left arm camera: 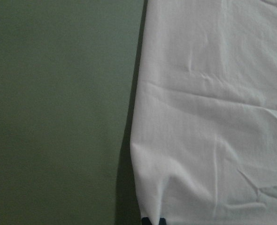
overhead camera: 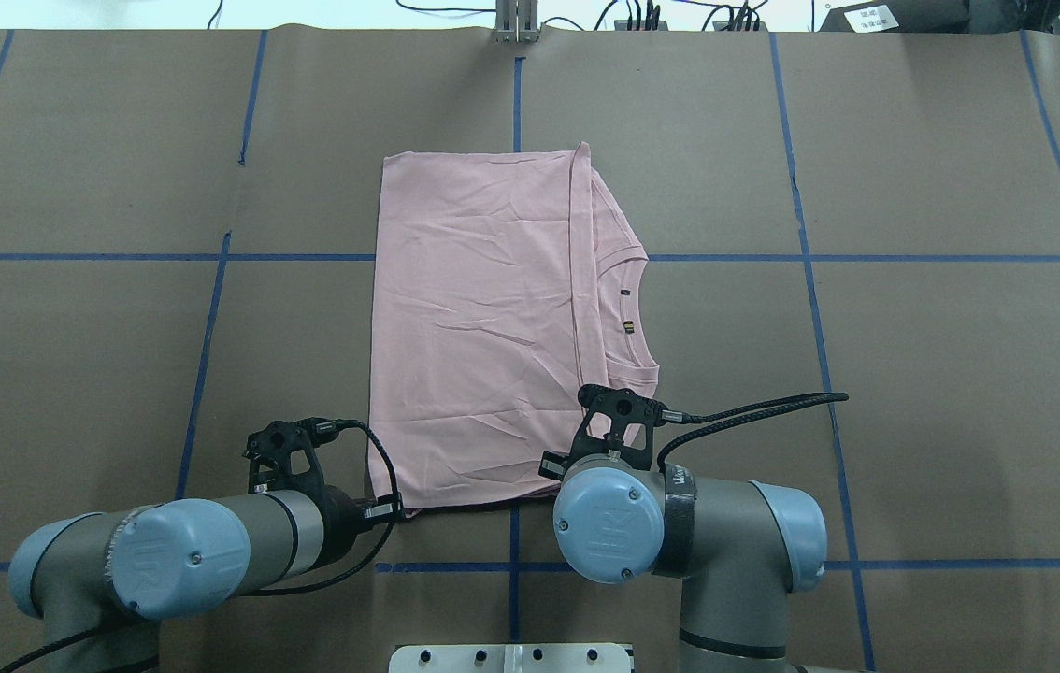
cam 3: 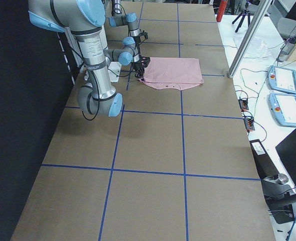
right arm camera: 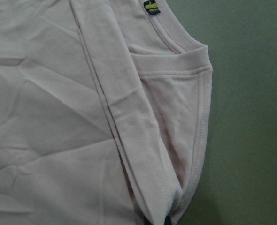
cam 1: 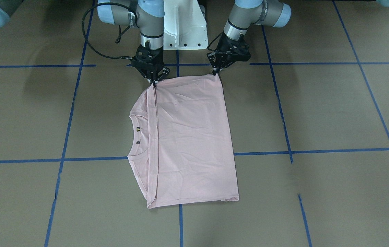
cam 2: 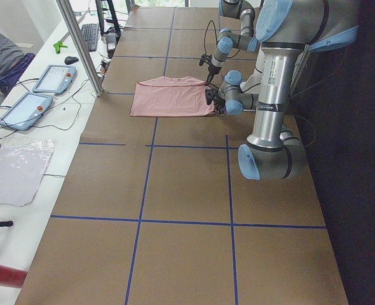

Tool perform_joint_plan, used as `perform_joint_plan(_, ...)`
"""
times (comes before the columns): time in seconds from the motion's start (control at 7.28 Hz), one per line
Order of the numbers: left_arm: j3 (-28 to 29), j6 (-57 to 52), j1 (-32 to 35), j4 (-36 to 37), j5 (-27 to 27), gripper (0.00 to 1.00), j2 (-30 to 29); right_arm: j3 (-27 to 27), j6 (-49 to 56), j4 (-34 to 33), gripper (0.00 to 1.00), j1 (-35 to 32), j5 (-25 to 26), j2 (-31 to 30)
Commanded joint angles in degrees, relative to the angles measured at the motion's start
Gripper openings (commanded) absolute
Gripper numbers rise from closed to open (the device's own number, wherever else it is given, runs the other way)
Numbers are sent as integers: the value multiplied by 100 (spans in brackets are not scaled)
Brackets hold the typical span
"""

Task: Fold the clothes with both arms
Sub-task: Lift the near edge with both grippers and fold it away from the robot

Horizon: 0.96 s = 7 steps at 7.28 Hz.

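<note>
Both the left tool [cam 1: 216, 71] and right tool [cam 1: 154, 81] pinch T-shirt [cam 1: 191, 137] corners on blue-taped table [cam 1: 318, 113].

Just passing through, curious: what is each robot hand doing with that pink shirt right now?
Left gripper: closed on a corner of the T-shirt.
Right gripper: closed on the T-shirt too.

Grey-and-silver left arm [overhead camera: 278, 544] and right arm [overhead camera: 726, 551], pale blue round caps [overhead camera: 607, 531], braided black cables [overhead camera: 754, 408]; black left pincer [cam 1: 216, 72], right pincer [cam 1: 154, 81].
</note>
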<state>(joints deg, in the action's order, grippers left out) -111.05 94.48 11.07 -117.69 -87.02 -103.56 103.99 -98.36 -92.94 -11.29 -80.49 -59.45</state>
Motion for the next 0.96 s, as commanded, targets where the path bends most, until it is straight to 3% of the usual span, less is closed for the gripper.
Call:
perform_joint_plan(0.0, -773, -43, 9, 759, -122, 0, 11, 644, 36, -484, 0, -22, -63, -66)
perform_joint_plan(0.41, -2854, -43, 0, 2840, -674, 0, -181, 2927, 36, -2653, 0, 92, -447, 125)
perform_joint_plan(0.55, -3096, -35, 0, 3500, -720, 0, -556, 3038, 36, -2799, 0, 136, -467, 179)
perform_joint_plan(0.82, -2793, -43, -9, 3630, -703, 0, -762, 2803, 45, -2783, 0, 154, -432, 179)
